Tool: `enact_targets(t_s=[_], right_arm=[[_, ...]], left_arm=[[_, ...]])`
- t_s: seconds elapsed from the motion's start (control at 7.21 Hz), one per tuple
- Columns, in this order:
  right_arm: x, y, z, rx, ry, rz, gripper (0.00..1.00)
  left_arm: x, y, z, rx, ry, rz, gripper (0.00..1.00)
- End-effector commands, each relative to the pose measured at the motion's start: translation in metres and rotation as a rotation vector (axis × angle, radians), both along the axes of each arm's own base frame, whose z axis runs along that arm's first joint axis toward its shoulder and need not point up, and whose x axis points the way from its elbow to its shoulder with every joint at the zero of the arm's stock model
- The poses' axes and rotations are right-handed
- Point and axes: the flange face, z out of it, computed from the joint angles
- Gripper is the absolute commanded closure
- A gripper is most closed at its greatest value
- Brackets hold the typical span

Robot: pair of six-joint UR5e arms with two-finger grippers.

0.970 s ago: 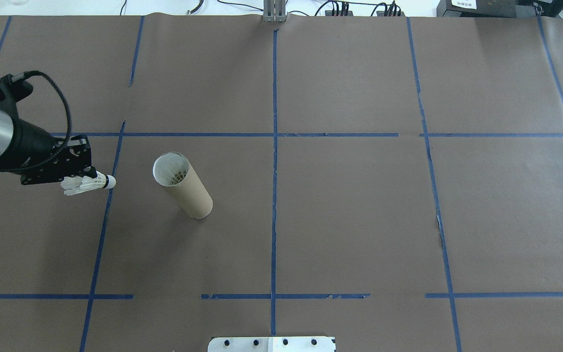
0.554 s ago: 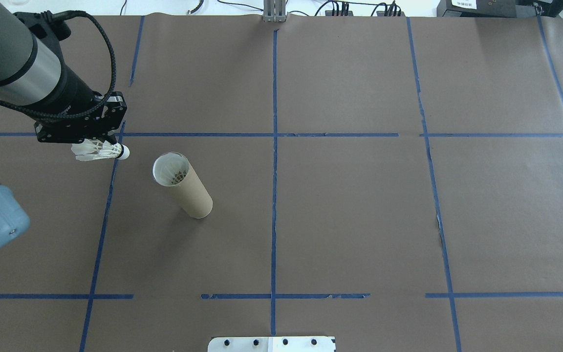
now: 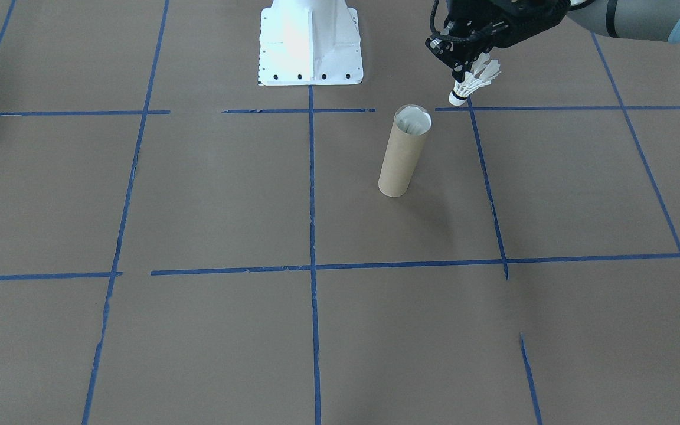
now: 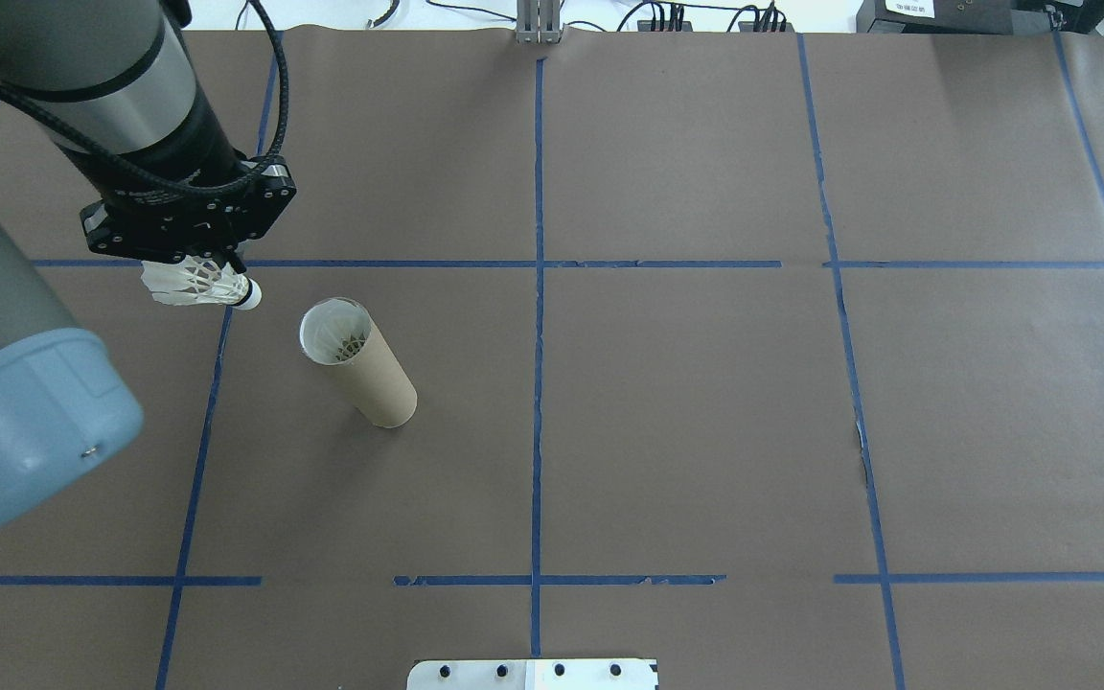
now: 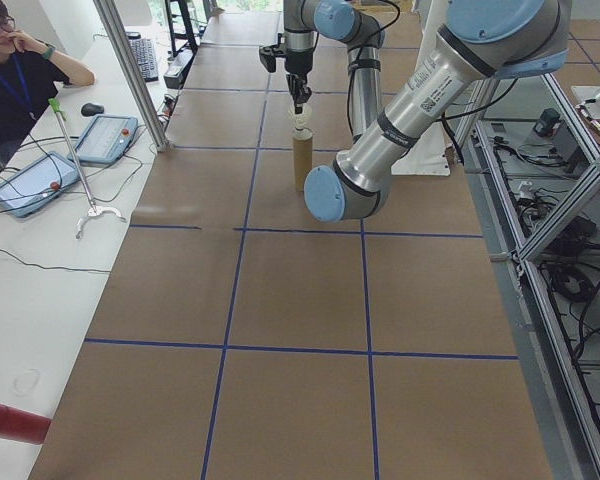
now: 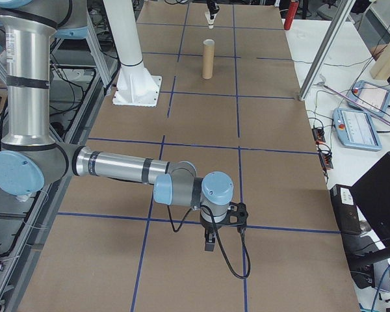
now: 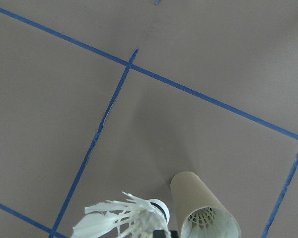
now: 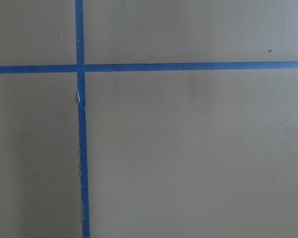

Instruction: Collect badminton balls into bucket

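A white feather shuttlecock (image 4: 199,285) hangs in the air with my left gripper (image 4: 215,271) shut on its feathers, cork tip pointing down toward the tube. The front view shows the shuttlecock (image 3: 473,83) under the gripper (image 3: 471,69), up and to the side of the tube's mouth, not over it. The brown cardboard tube (image 4: 366,370) stands upright on the table; a pale feather-like lattice shows inside it. In the left wrist view the shuttlecock (image 7: 123,221) sits beside the tube (image 7: 202,210). My right gripper (image 6: 209,244) hovers low over the table far from the tube; I cannot tell its state.
Brown paper with blue tape lines (image 4: 538,316) covers the table. The white robot base plate (image 3: 310,44) stands at the robot's edge. A seated person (image 5: 20,70), tablets (image 5: 30,185) and a red cylinder (image 5: 10,422) are at a side table beyond the far edge.
The left arm has carried the shuttlecock away from the robot and a little toward the tube, and the wrist has swung round. The tube has not moved.
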Motion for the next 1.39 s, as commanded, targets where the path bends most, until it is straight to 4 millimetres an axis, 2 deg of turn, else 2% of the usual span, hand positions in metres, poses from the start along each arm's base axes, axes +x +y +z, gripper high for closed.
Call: enact_targets(t_s=[0.0,0.14,0.42,0.55,0.83,0.97,1.11,1.25], right_arm=[[0.000,0.000,0.000,-0.001,0.000,0.000,0.00],[0.000,0.000,0.000,-0.001,0.000,0.000,0.00],[0.000,0.000,0.000,-0.001,0.000,0.000,0.00],[0.000,0.000,0.000,-0.001,0.000,0.000,0.00],[0.000,0.001,0.001,-0.002,-0.002,0.000,0.00],[0.000,0.000,0.000,-0.001,-0.002,0.000,0.00],[0.000,0.000,0.000,-0.001,0.000,0.000,0.00],[0.000,0.000,0.000,-0.001,-0.002,0.000,0.00]], left_arm=[[0.036,-0.006,-0.011,-0.020,-0.059,0.023,1.00],[0.045,-0.014,-0.007,-0.035,-0.081,0.021,1.00],[0.074,-0.020,-0.004,-0.066,-0.115,0.031,1.00],[0.082,-0.017,-0.004,-0.073,-0.115,0.031,1.00],[0.099,-0.031,-0.001,-0.079,-0.119,0.027,1.00],[0.106,-0.031,0.001,-0.078,-0.118,0.035,1.00],[0.106,-0.031,0.003,-0.077,-0.121,0.034,1.00],[0.106,-0.031,0.005,-0.077,-0.125,0.035,0.85]])
